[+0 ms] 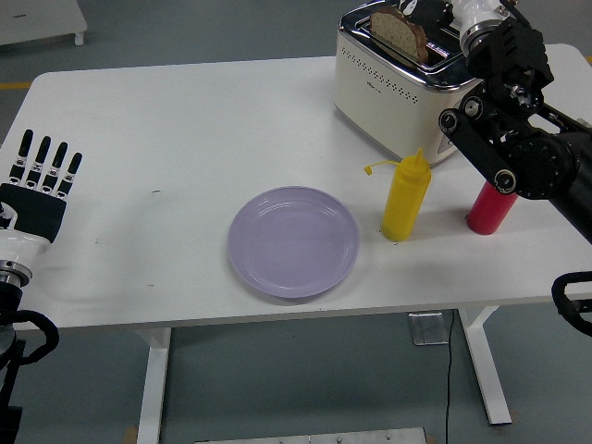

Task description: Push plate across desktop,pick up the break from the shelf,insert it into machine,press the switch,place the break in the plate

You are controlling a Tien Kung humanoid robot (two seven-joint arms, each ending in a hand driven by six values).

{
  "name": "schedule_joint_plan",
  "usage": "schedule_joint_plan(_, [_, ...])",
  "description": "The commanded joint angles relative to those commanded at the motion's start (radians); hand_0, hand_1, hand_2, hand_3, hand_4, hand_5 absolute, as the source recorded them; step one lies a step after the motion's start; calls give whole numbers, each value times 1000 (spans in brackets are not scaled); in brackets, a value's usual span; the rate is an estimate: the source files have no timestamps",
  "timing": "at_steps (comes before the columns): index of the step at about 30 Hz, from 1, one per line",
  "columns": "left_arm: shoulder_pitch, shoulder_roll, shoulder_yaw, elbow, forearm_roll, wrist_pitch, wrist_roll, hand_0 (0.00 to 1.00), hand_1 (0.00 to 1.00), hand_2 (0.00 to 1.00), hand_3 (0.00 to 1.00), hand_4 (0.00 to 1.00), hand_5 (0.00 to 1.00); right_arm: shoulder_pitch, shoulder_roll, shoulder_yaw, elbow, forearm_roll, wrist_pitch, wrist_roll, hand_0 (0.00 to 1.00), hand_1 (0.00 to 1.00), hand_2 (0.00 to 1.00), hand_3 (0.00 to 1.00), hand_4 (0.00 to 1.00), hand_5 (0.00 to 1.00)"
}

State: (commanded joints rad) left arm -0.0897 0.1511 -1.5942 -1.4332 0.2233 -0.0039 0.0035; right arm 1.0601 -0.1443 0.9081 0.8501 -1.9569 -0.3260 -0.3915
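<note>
A brown slice of bread [399, 29] sits low in the slot of the cream and chrome toaster [393, 88] at the table's back right, with its upper part showing. My right hand [433, 10] is just above the bread's right end, partly cut off by the picture's top edge, and its black arm [518, 139] reaches in from the right. A lilac plate [294, 241] lies empty near the front middle of the white table [166, 139]. My left hand [39, 180] rests at the left edge, fingers spread, holding nothing.
A yellow squeeze bottle [405, 196] stands right of the plate, in front of the toaster. A red bottle [489, 209] stands further right, under my right forearm.
</note>
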Motion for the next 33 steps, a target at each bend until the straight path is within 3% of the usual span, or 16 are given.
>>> schedule_joint_plan(5, [1,0,-2,-1,0,0,0,814,869,949,835,603,998,-11,-31,16,34,-3,-24,-4,874,877,998,998,831,467])
schedule_joint_plan(6, [1,0,-3,-1,1,0,0,819,870,949,837,604,998,-16,-42,18,46,-1,-32,-4,723,731,895,910,730,426])
schedule_joint_plan(10, [2,1,-8,-2,1,0,0,819,870,949,837,604,998,-39,-94,19,97,17,-68,5,723,731,895,910,730,426])
schedule_joint_plan(11, [2,2,-9,-3,1,0,-1,819,871,950,837,605,998,-44,-108,20,111,22,-76,9,500,567,811,804,552,338])
schedule_joint_plan(16, [4,3,-15,-4,2,0,-1,819,871,950,837,605,998,-81,-178,24,177,41,-102,27,500,567,811,804,552,338])
schedule_joint_plan(17, [5,3,-16,-4,2,0,-1,820,871,951,838,606,998,-92,-196,26,195,41,-101,28,422,498,733,723,507,328])
schedule_joint_plan(20, [5,3,-16,-4,2,0,-1,820,871,951,838,606,998,-111,-232,32,227,40,-98,29,422,498,733,723,507,328])
schedule_joint_plan(23, [5,2,-17,-4,3,0,0,820,871,951,838,606,998,-144,-280,43,271,30,-79,29,422,498,733,723,507,328])
schedule_joint_plan(24, [4,2,-17,-4,3,0,0,822,871,952,838,609,998,-159,-301,47,288,25,-68,29,392,476,680,653,477,350])
schedule_joint_plan(26, [4,2,-18,-4,3,0,0,822,871,952,838,609,998,-181,-329,52,310,19,-52,30,392,476,680,653,477,350])
schedule_joint_plan(33, [7,2,-20,-4,4,0,0,822,871,951,838,609,998,-250,-400,49,358,8,5,41,388,471,666,633,469,375])
